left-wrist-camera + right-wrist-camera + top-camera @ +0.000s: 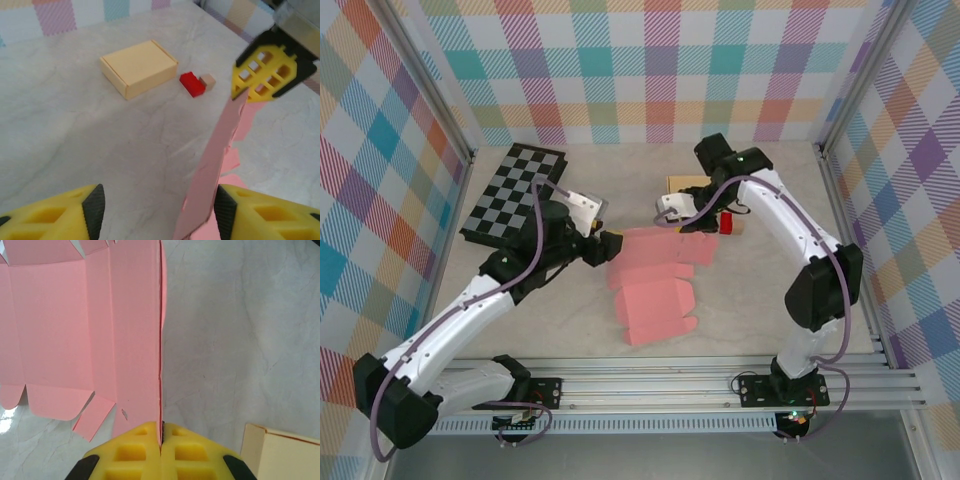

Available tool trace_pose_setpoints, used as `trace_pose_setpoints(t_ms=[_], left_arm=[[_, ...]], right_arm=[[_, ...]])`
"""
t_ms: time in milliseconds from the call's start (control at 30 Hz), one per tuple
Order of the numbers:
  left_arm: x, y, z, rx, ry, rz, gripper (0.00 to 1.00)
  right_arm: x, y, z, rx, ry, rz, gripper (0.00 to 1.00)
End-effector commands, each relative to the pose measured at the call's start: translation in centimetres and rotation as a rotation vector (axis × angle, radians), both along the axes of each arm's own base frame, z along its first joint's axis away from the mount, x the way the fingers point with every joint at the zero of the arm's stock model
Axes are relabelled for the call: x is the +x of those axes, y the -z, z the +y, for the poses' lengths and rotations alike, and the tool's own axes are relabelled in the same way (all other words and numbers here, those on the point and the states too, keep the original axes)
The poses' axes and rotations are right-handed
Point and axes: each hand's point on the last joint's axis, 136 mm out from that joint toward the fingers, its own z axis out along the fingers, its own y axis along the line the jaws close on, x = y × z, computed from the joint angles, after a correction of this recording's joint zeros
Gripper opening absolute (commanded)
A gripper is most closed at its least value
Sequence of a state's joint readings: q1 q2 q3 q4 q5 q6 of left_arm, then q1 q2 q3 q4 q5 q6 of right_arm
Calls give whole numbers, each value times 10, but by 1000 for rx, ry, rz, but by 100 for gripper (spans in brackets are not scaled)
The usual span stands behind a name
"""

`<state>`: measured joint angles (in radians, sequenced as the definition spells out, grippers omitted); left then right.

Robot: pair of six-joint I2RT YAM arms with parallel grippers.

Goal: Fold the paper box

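At the marbled table (750,300), as your top external view shows it, the pink paper box (655,290) is unfolded between your two arms, its far edge held up well above the table, with a checkerboard (510,195) at the far left and a red block (727,222) just beside the right arm. Your left gripper (610,245) sits at the sheet's far left corner, and your right gripper (682,222) meets its far edge. In your left wrist view, one panel of the box stands raised on edge. It runs from between your left fingers (265,215), which are spread wide and released, up to the right gripper's yellow fingertips, which pinch its far end. The panel stands nearer your right-hand finger, and you cannot tell whether it touches the pad. Beyond it rest a closed yellow box (139,67), the red block, and a tan block (207,81) touching the red one. In your right wrist view, the jaws are clenched together on the edge of that upright panel. The rest of the sheet hangs unfolded to its left, and a corner of the yellow box shows at lower right.
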<state>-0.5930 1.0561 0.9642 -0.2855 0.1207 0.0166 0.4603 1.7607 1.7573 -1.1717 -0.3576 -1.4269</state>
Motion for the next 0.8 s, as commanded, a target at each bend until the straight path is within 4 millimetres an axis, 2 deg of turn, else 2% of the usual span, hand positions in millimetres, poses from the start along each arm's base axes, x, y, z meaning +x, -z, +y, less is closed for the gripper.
trace_pose_setpoints(t_ms=[0,133,267,400,533,767], left_arm=[[10,-35,17,-50,-86,-150,63],[18,-30,18,-26,-96,-144,62],[19,-18,1,-22,-17,-77,61],[9,-6,-26,-47,113,8,60],[2,3,-42,-44,176,58,59],[-11,-4,-55,-78,246,78,59]], right_arm=[[-2,-6,-7,-7,2,-73,0],[-4,-11,-9,4,4,-111,0],[-8,-17,-10,20,2,-137,0],[-8,-21,-10,29,7,-143,0],[-8,-22,-10,31,12,-143,0],[-4,-20,-12,14,37,-142,0]])
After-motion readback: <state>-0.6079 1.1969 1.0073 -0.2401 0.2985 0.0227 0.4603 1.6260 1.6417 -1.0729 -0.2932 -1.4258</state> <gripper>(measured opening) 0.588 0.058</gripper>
